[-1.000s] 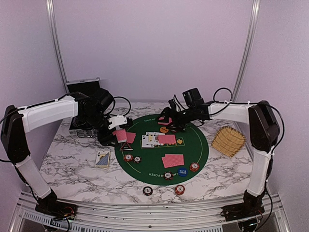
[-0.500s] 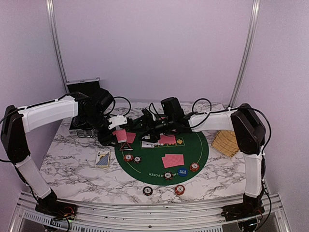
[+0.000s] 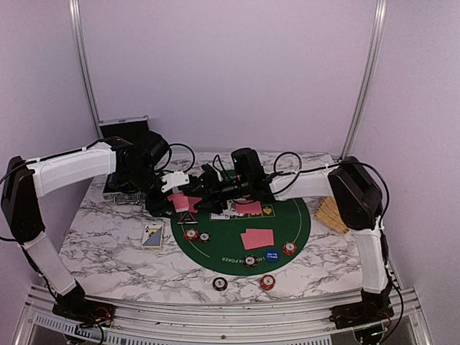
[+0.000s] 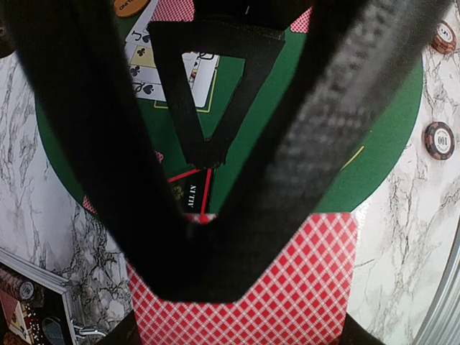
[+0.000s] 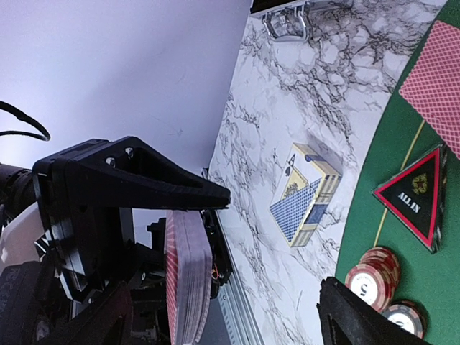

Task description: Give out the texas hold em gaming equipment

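Nearest, one black and one red poker chip (image 3: 220, 283) lie on the marble table (image 3: 100, 251), just off the round green mat (image 3: 230, 248). On the mat's near part sit further chips, a blue button (image 3: 271, 255) and a pair of face-down cards (image 3: 258, 238). A blue-and-gold card box (image 3: 152, 236) lies on the marble just left of the mat. The black triangular marker (image 3: 188, 217), lettered ALL IN, rests at the mat's left edge beside a small chip stack (image 3: 190, 234). Above the marker, the left gripper (image 3: 177, 195) is clamped on a deck of red-backed cards (image 4: 287, 287), which is held clear of the table. The right gripper (image 3: 195, 187) reaches across the mat to that deck. Its jaws stand wide apart, and the right wrist view shows the deck's edge in the gap between them, touching neither finger as far as can be seen; it holds nothing. Face-up cards (image 3: 224, 208) lie at mid-mat beneath the right arm. Farthest, the silver-edged case (image 3: 123, 129) stands at the table's back left.
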`<state>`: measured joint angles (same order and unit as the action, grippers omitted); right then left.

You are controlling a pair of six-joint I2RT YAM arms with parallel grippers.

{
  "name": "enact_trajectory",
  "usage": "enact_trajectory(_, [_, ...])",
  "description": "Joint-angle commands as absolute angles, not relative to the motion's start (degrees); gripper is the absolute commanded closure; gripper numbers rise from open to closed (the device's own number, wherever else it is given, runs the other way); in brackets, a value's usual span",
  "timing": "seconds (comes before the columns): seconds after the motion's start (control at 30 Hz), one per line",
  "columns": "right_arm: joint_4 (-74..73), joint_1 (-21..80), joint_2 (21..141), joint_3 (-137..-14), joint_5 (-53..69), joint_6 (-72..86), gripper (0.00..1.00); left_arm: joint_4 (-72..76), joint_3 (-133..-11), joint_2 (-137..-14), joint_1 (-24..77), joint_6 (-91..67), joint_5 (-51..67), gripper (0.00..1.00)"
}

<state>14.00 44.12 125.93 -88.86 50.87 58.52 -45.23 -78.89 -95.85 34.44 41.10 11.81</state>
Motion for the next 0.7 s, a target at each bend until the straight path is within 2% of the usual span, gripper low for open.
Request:
enact_trajectory(0.0, [18.76,45.49,128.35,-92.9,52.46,61.87,0.13,-44.99,-80.66,-95.0,34.19,40.52,13.44,1.0])
enact_trajectory(0.5, [23.7,47.19,134.79,-98.87,53.79,67.87,0.18,-44.98,-81.04,-94.93,34.19,40.25,13.98,1.0])
enact_trajectory(0.67, [23.4,47.2,135.98,-99.74,54.1,68.28,0.3,-44.95,-80.88,-94.77,34.19,40.31,14.02,1.0])
